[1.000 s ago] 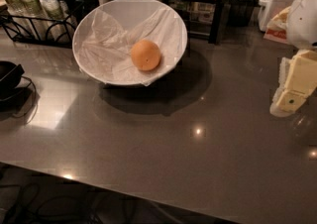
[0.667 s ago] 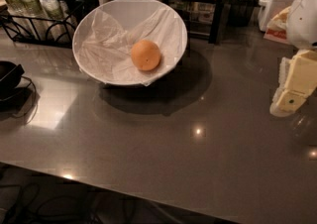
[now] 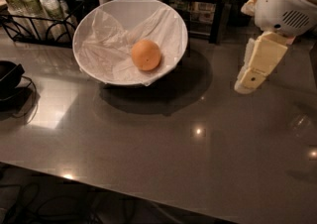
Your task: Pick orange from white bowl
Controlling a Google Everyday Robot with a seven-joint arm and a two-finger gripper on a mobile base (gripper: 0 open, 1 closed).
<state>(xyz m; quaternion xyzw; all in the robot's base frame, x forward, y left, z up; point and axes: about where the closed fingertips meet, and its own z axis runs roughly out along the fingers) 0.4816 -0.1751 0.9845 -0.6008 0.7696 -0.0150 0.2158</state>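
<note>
Moved: gripper (image 3: 247,83) shifts from right edge toward white bowl (image 3: 130,9); rest static.
Bowl: by far edge, left of ctr, tilted, mouth facing near edge.
Gripper: over far-right tabletop (image 3: 163,158), well apart from bowl; opening: fully open.
Orange (image 3: 146,54): in bowl, lower right, on paper (image 3: 106,52); round, no long axis, no heading.
Approach, prob. best: enter over low rim, centre on fruit, avoid paper.

My gripper (image 3: 249,83), smooth matte cream plastic, hangs right of the white bowl (image 3: 126,10). Crinkled white paper (image 3: 104,52) lines the bowl, around the matte-skinned orange (image 3: 146,55). The grey tabletop (image 3: 148,158) beneath is smooth and glossy.
</note>
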